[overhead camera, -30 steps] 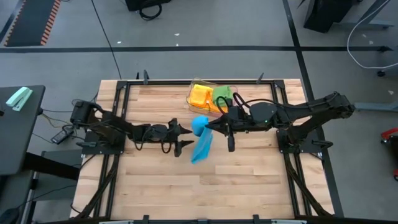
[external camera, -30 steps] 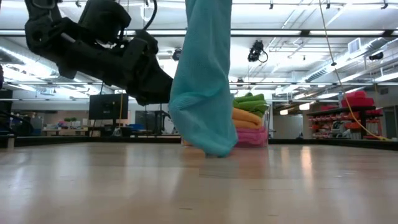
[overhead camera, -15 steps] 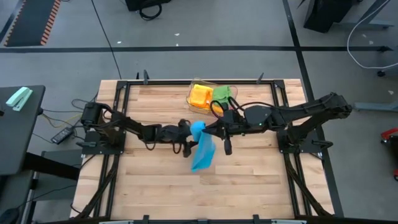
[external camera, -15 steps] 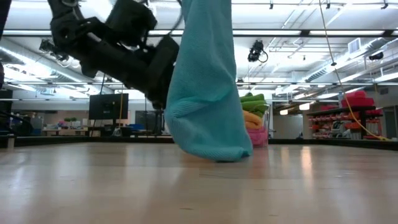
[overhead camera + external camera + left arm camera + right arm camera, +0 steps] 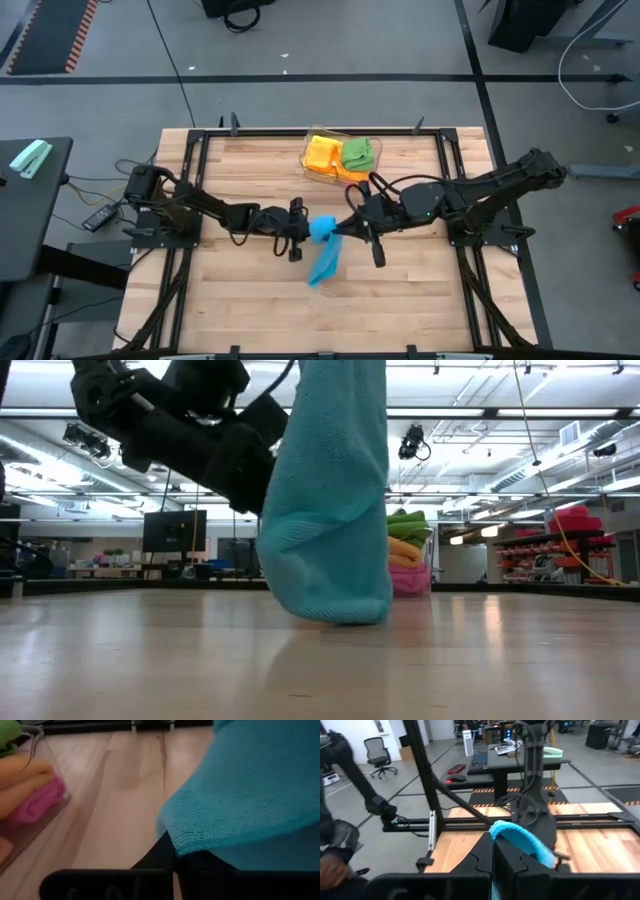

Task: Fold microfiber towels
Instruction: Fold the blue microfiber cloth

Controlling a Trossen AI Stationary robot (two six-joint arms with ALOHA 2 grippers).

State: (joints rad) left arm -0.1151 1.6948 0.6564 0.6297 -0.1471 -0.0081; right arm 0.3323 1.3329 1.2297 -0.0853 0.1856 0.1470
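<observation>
Blue towel hangs between both pincers (left clamped on its lower part, right on its top edge).

Both arms reach inward, meeting over table centre. Left gripper clamped on blue towel lower part; right gripper clamped on top edge from opposite side. Towel hangs between them.

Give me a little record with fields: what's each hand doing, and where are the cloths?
left hand: shut on the blue towel
right hand: shut on the blue towel's top edge
blue towel: hanging between both hands, lower end near the wooden table
other towels: green, orange and pink ones stacked in the clear tray at the table's far edge
</observation>
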